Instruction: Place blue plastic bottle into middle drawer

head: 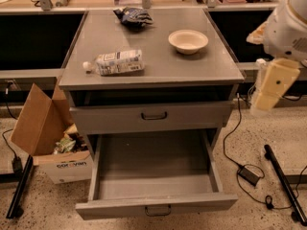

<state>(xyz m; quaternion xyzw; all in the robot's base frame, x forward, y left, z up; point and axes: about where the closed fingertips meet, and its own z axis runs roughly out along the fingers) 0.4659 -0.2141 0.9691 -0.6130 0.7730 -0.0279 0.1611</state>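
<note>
The blue plastic bottle (117, 62) lies on its side near the front left corner of the grey surface (196, 66), white cap pointing at the left edge. It is not in any drawer. A cream bowl (188, 40) sits toward the right edge, well apart from it, and a dark blue snack bag (133, 17) lies by the back edge. Below the surface, the drawer with the taller front (192, 118) looks pushed in. Under it the middle drawer (153, 164) is pulled fully out, and I see only bare grey tray. My gripper (268, 87) hangs off the right edge of the surface, higher than the top, touching nothing. It is open. An open cardboard box (38, 123) stands on the floor to the left.
</note>
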